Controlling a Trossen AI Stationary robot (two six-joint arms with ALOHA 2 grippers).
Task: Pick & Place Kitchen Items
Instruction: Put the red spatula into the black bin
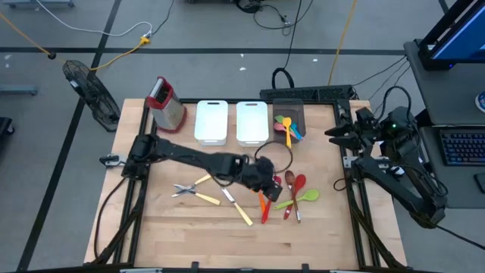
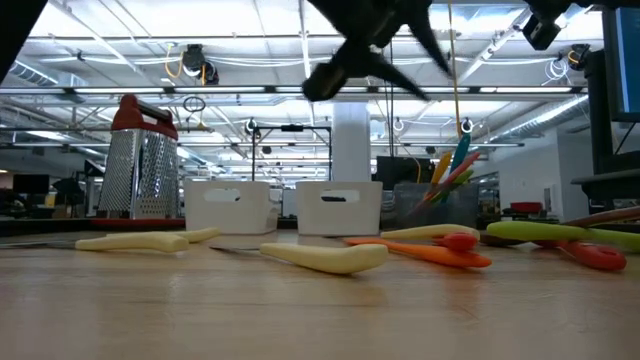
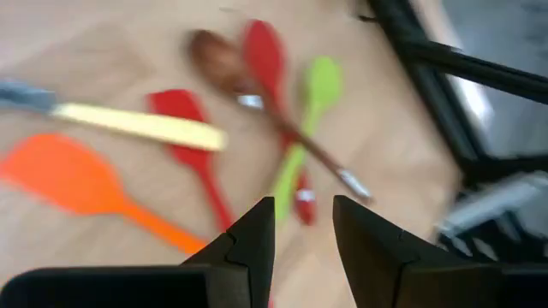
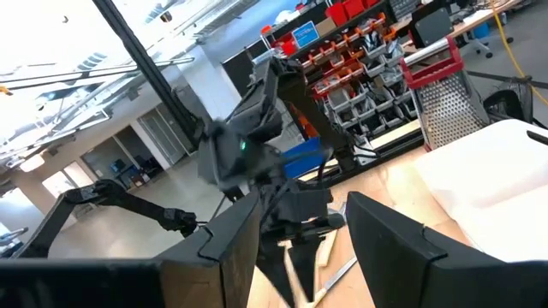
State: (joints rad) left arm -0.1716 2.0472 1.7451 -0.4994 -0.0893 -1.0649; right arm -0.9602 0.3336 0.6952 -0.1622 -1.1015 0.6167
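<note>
Orange, red and green utensils lie scattered on the wooden table (image 1: pixel 189 227) right of its middle, and we see them best from the left wrist: an orange spatula (image 3: pixel 81 184), a red spatula (image 3: pixel 193 137), a green spoon (image 3: pixel 308 120), a red spoon (image 3: pixel 265 56) and a brown wooden spoon (image 3: pixel 231 68) that crosses over the red and green ones. A yellow-handled piece (image 3: pixel 141 126) lies across beside the red spatula. Over this cluster we find the left gripper (image 1: pixel 267 186), its two dark fingers (image 3: pixel 248 244) apart with an empty gap between them, holding nothing. Left of the cluster, in the high view, we see more yellow-handled metal pieces (image 1: pixel 198 194) lying loose on the wood. At the far side a dark bin (image 1: pixel 289 114) already holds several bright utensils (image 1: pixel 286 127) in green, pink, orange and blue. Left of it stand two white bins (image 1: pixel 231 121) side by side, and further left the red-topped box grater (image 1: pixel 167 104) stands upright on the table. We find the right gripper (image 1: pixel 333 134) at the table's right edge, well apart from the utensils, its fingers (image 4: pixel 390 248) spread and empty. A small fan (image 1: pixel 87 87) sits on the floor beyond the table's far left corner.
</note>
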